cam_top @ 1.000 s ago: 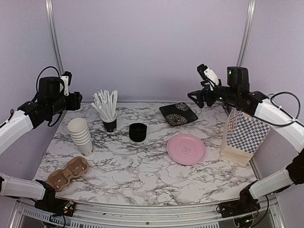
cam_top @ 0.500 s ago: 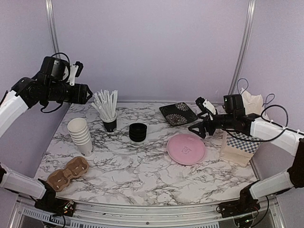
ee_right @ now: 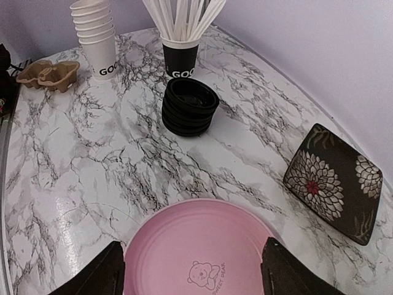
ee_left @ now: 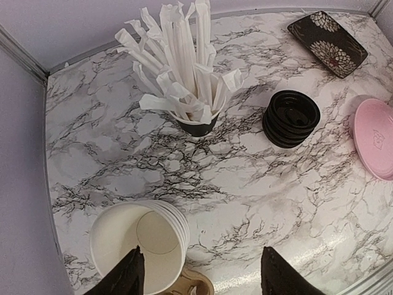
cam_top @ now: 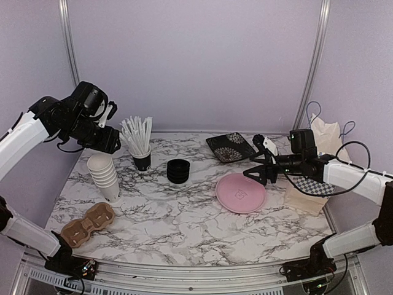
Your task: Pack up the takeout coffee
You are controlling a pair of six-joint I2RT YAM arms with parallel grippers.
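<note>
Top external: stacked wht paper cups (cam_top: 104, 175)

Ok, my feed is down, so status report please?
Left gripper open, empty, above cup stack. Right gripper open, empty, over pink plate. Carrier untouched, nothing blocking it.

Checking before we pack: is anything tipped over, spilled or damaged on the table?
Nothing stands out. The cup stack, straw cup and lids stand upright; the bag is partly hidden behind the right arm.
</note>
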